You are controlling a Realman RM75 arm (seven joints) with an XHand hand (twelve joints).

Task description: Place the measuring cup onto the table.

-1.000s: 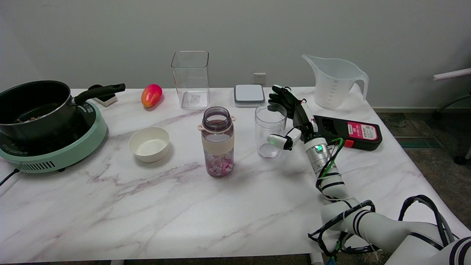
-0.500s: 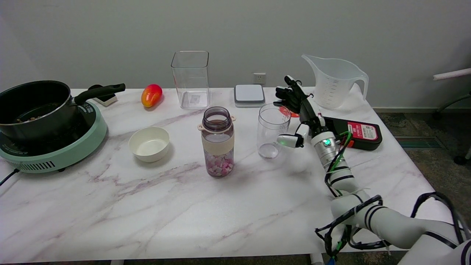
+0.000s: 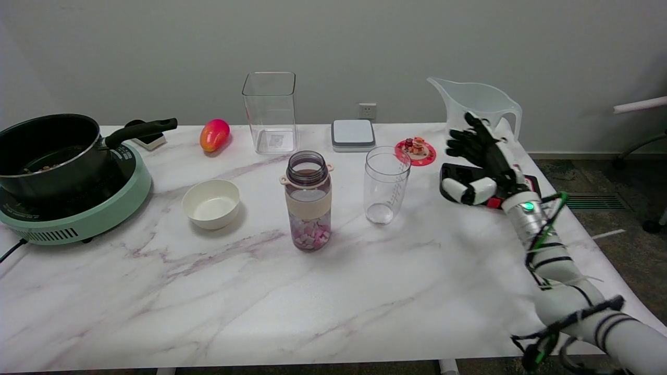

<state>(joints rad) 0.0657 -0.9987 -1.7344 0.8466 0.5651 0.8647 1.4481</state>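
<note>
A: How many clear vessels are on the marble table (image 3: 260,291)?

B: Four: one small measuring cup (image 3: 384,185), one large handled measuring jug (image 3: 475,112) at the far right, one tall square container (image 3: 270,112) at the back, and one water bottle (image 3: 308,200) with pink and white bits at its bottom. Beyond those, one white bowl (image 3: 211,203), one black saucepan (image 3: 49,151) on one green induction cooker (image 3: 78,208), one mango (image 3: 214,134), one grey-topped scale (image 3: 353,134), one red coaster (image 3: 415,151) with small figures on it, and one black device with a red label (image 3: 490,187).

A: And the right hand (image 3: 482,164)?

B: Raised over the black device, fingers spread apart, holding nothing, well to the right of the measuring cup.

A: Anything between them?

B: Only bare tabletop; the bottle stands just left of the cup, the coaster behind it to the right.

A: What does the cup look like?

B: Upright on the table near the middle, transparent, round, open-topped, with faint graduation marks down its side, nothing visible inside
</note>
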